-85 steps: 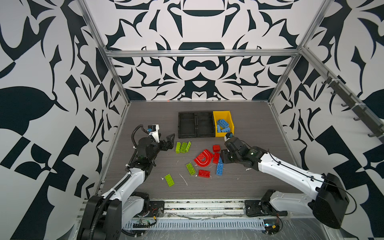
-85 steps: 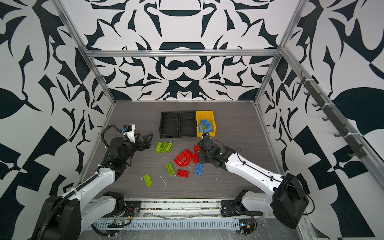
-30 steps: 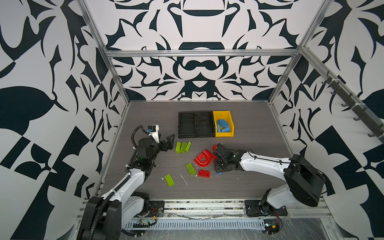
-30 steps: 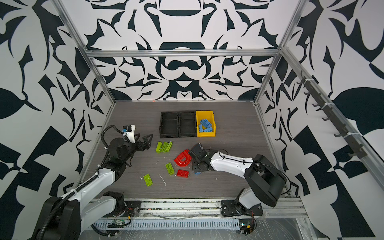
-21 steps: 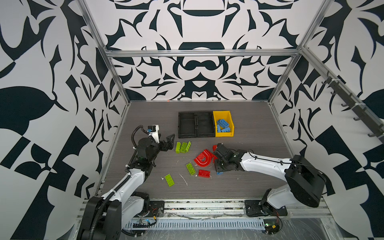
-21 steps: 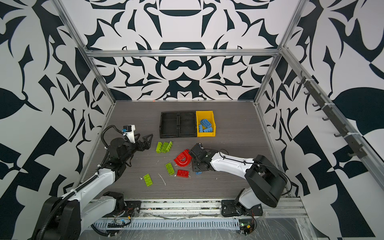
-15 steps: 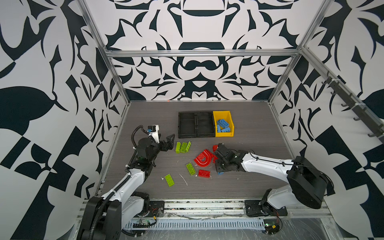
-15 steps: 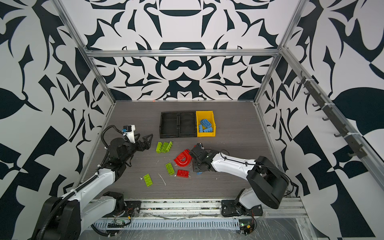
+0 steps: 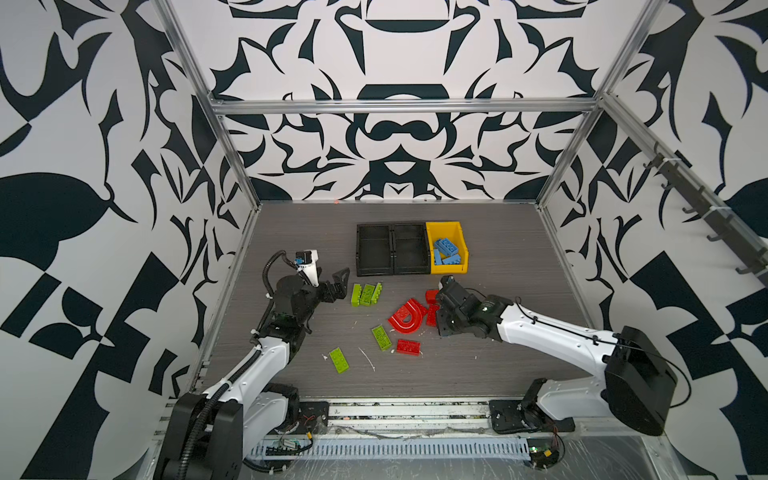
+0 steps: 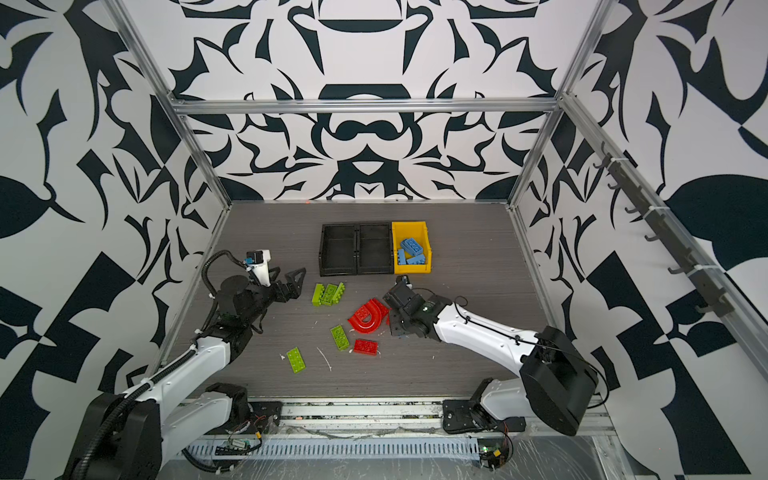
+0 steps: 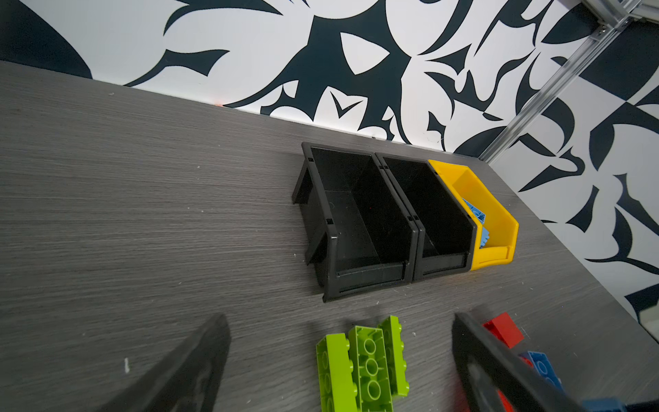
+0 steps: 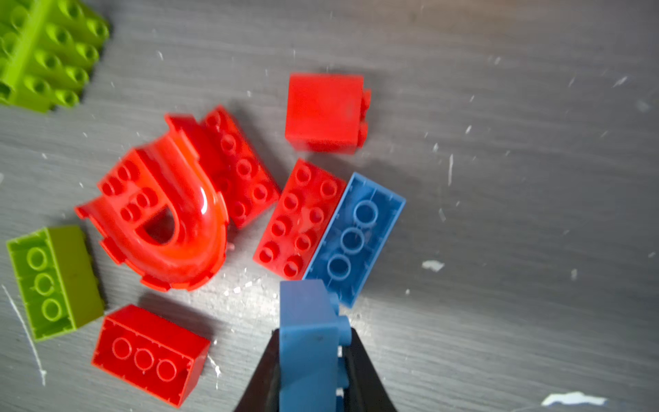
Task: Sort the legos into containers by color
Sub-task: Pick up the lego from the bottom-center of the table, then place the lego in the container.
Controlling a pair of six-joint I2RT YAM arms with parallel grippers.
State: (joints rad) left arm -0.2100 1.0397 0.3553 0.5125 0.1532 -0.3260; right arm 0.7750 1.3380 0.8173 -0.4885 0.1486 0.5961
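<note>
Right gripper (image 12: 313, 335) is closed tight on a blue brick (image 12: 306, 310), right of the red arch (image 9: 407, 320) and nearer than the yellow bin (image 9: 446, 227), where other blue bricks (image 9: 446, 249) lie. Left gripper (image 11: 340, 321) stands wide open and holds nothing, left of three green bricks (image 9: 365, 294). Two black bins (image 9: 392, 249) stand left of the yellow one. The grey wood-grain table (image 9: 498, 353) carries white crumbs (image 12: 433, 265); black-and-white patterned walls (image 9: 395, 166) surround it.
</note>
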